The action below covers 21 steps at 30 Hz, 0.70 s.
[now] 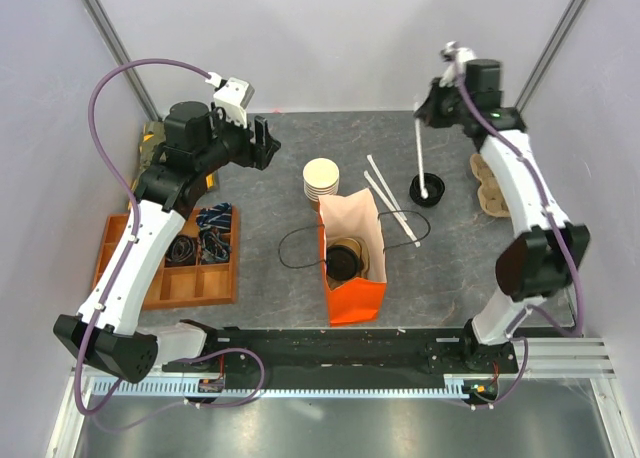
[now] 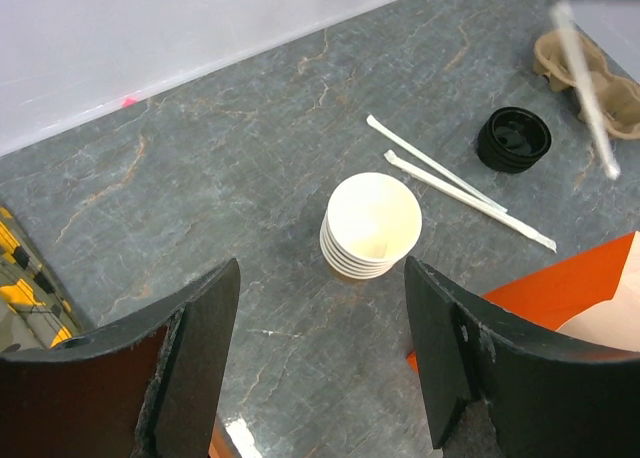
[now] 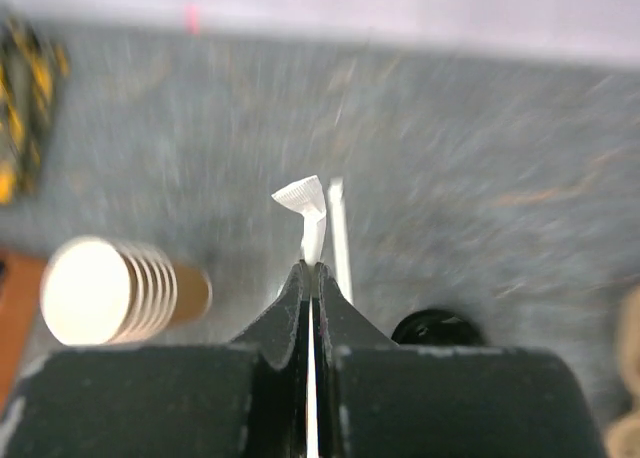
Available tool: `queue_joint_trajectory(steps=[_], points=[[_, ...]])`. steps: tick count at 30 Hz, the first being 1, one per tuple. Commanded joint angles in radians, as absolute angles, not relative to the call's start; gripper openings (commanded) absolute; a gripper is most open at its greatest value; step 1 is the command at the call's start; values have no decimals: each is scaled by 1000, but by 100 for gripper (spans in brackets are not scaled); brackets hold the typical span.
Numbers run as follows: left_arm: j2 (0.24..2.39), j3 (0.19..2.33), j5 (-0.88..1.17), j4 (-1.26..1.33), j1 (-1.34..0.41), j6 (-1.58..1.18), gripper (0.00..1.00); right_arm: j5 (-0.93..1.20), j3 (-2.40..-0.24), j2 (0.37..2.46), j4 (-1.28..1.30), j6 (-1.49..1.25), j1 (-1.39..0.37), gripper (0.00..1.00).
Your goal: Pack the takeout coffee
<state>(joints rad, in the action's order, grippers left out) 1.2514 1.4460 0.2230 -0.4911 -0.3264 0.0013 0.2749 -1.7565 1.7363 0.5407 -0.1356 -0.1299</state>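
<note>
Right claw (image 1: 440, 103) is pinching the wrapped straw (image 1: 420, 158) by its tip at far right, left claw (image 2: 320, 278) is hanging spread, takeout coffee (image 1: 347, 258) is sitting inside the orange bag (image 1: 356, 298), so I'm betting that dangling straw is risking slipping out.

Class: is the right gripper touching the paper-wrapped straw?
Touching. The right wrist view shows the right gripper, jaws closed on the paper-wrapped straw, whose crumpled end pokes out between them.
</note>
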Motion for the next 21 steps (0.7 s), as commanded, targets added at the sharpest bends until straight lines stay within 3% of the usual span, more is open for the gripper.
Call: queue_joint_trajectory(steps=[1,6,10,21], points=[[1259,1444,262,-425,-321,9,74,356,-1793,1547,338,-221,-77,0],[1278,1437,279,-396,-321,-21,74,488,-1743,1407,126,-463,-115,0],[1282,1439,288,-385,-321,-11,75,515,-1672,1330,94,-532,-272,0],[1215,1358,298,-348,-313,-11,75,471,-1349,1163,124,-419,-603,0]])
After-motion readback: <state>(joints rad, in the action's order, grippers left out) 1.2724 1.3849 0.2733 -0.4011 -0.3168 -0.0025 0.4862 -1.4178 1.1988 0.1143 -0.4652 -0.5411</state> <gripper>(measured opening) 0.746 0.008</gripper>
